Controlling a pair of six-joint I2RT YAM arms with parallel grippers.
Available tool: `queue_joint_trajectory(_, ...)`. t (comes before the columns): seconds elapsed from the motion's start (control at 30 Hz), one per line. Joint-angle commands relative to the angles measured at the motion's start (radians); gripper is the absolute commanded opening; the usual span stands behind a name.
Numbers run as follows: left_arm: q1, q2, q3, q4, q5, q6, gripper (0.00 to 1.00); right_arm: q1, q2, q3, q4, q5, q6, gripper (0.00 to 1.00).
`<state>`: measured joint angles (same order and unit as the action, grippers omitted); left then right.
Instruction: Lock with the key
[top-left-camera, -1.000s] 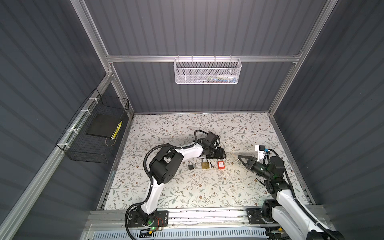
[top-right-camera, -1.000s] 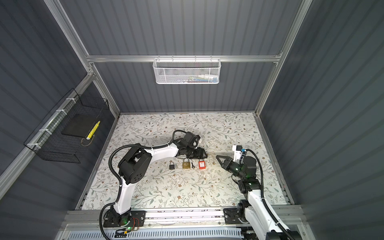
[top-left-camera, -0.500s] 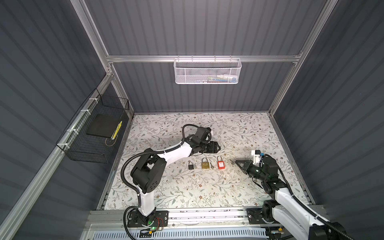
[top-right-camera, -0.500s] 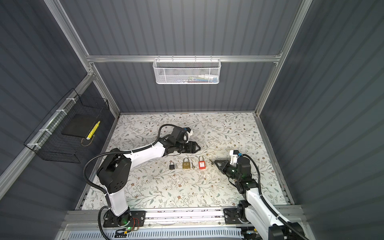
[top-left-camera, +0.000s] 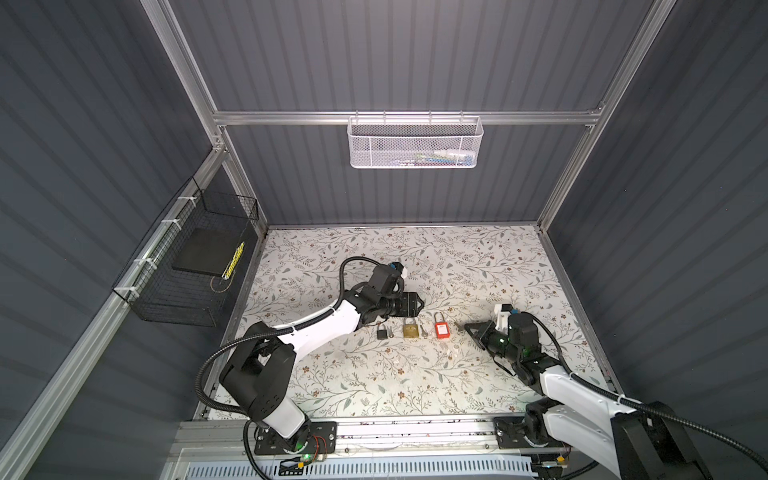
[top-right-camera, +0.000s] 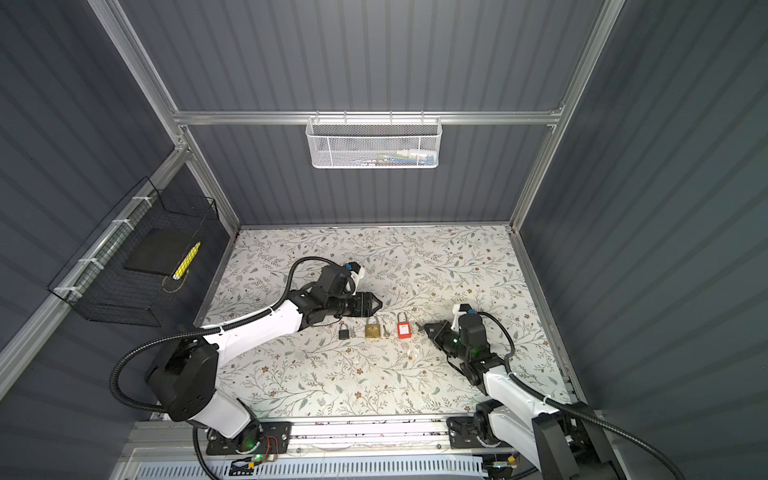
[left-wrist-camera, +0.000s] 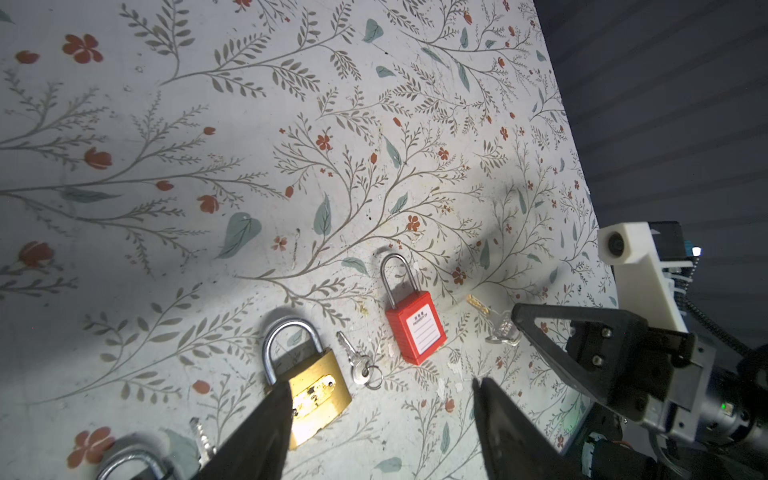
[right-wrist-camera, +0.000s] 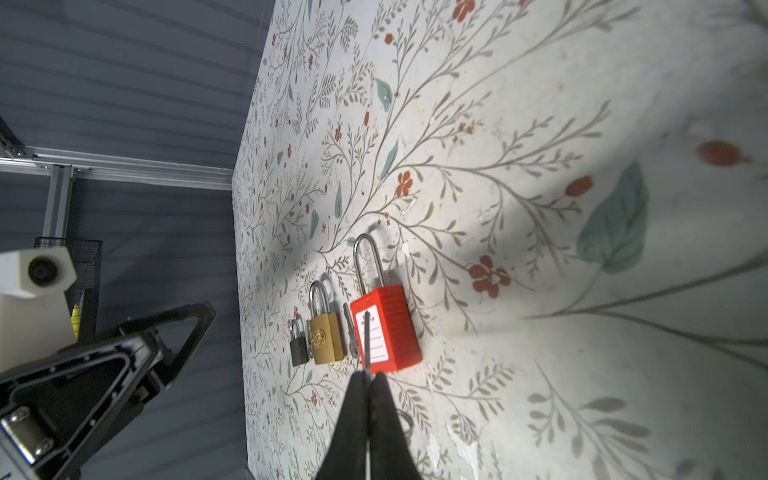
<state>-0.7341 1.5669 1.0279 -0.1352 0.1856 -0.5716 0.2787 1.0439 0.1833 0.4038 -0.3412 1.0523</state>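
Red padlock (top-left-camera: 443, 330) looks like the one in play. It lies flat on the table (top-left-camera: 374, 374) at the right end of a row, next to a brass padlock (top-left-camera: 410, 330) and a small black padlock (top-left-camera: 382, 332), none of them touching.

Right jaws are pinched shut on a thin key (right-wrist-camera: 366, 345). The blade pokes out toward the red body from close by, and as far as I can see it's not in the keyhole. Left jaws are spread wide with nothing in them, hanging over the table just behind the brass one.

So progress-wise, the key is in the grip and that's about it. Left to do, I'd say: steady the lock, get the key in, turn it. Can't tell whether any shackle is actually latched. A spare key (left-wrist-camera: 357, 361) lies untouched between brass and red.
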Motion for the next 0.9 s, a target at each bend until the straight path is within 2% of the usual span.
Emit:
queue_joint_trajectory(0.0,-0.002,-0.033,-0.037,-0.008,-0.031,-0.009,0.71,0.01,0.04,0.01,0.07,0.047,0.022,0.0)
queue_joint_trajectory(0.33,-0.002,-0.038,-0.065,0.005,0.008,-0.016,0.71,0.024,0.229,0.015,0.233,0.015,0.064,0.0)
queue_joint_trajectory(0.5,-0.002,-0.049,-0.076,0.007,0.026,-0.023,0.71,0.025,0.236,0.011,0.24,0.041,0.065,0.0)
queue_joint_trajectory(0.87,-0.004,-0.068,-0.105,0.019,0.048,-0.04,0.71,0.027,0.317,0.004,0.293,0.017,0.079,0.0)
